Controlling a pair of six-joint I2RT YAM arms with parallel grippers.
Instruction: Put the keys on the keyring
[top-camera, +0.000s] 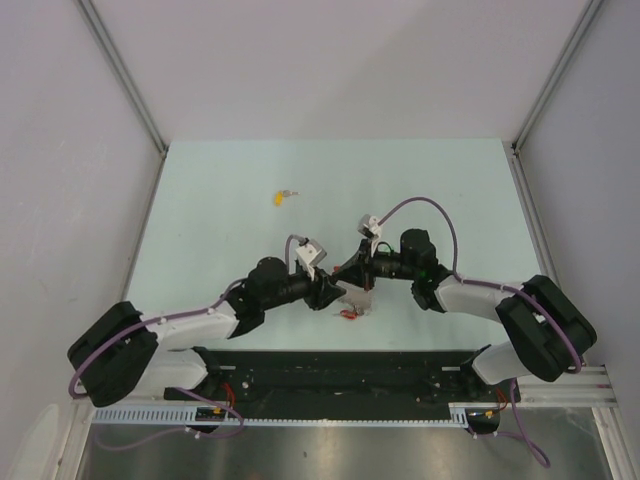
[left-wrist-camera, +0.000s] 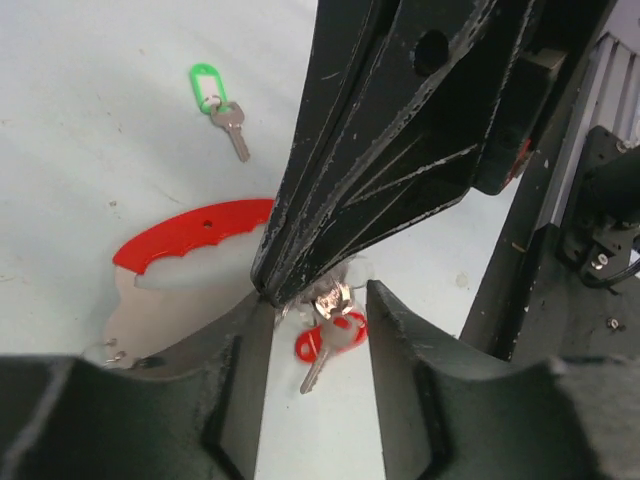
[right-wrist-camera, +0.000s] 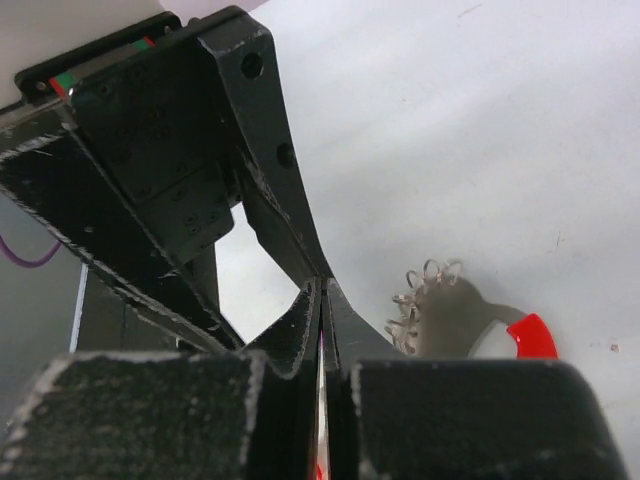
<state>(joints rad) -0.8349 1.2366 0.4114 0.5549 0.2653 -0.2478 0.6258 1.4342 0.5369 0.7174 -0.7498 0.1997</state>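
My L pincer (left-wrist-camera: 315, 300) half spread high above red tag (left-wrist-camera: 330, 335), R pincer (right-wrist-camera: 322, 285) pressed together; tips crowded, may clash n shove keyring (left-wrist-camera: 190, 230).

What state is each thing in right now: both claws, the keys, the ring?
Left gripper: open, jaws high above a red tag.
Right gripper: shut, tip beside the left gripper's.
Keyring: by the grippers, neither key on it.
Green key: lying loose on the table.
Yellow key: lying loose, far from both arms.
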